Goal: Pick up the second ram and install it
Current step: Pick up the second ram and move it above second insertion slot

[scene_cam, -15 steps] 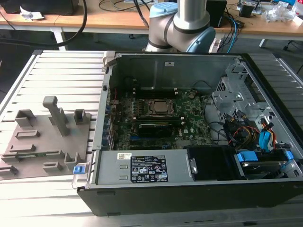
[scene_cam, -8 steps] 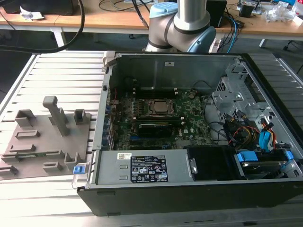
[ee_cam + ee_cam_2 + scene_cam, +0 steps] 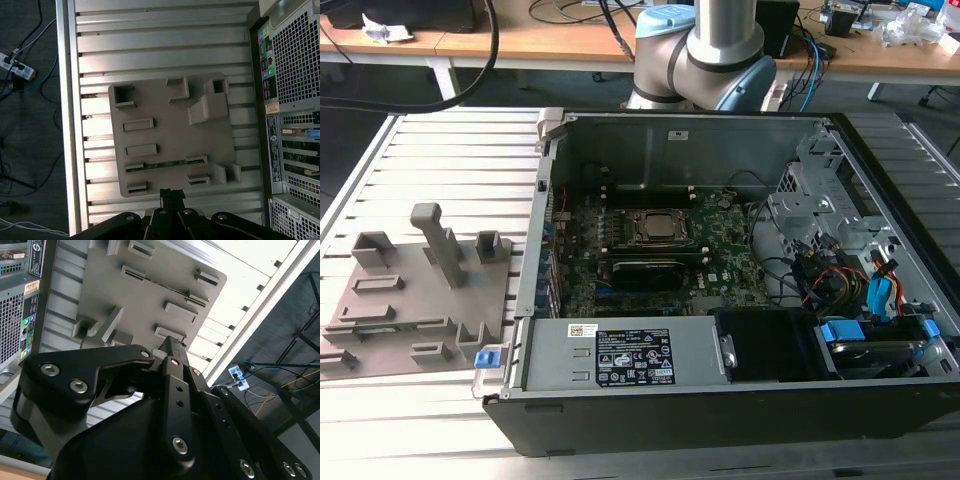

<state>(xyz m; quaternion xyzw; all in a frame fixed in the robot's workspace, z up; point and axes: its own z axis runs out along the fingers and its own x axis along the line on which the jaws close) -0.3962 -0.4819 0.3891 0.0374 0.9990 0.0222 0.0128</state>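
Second ram [image 3: 165, 164] sits slotted in the grey fixture plate [image 3: 172, 125] — well below my gripper [image 3: 171, 194], not touching it — whose jaws look pressed together, empty.

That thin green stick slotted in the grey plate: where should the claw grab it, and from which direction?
Probably the bare middle of the ram stick, coming straight down from above and pinching across its thin faces. It seems to stand on edge in the grey fixture plate, with both ends tucked into raised holders, so only the middle stretch is free.
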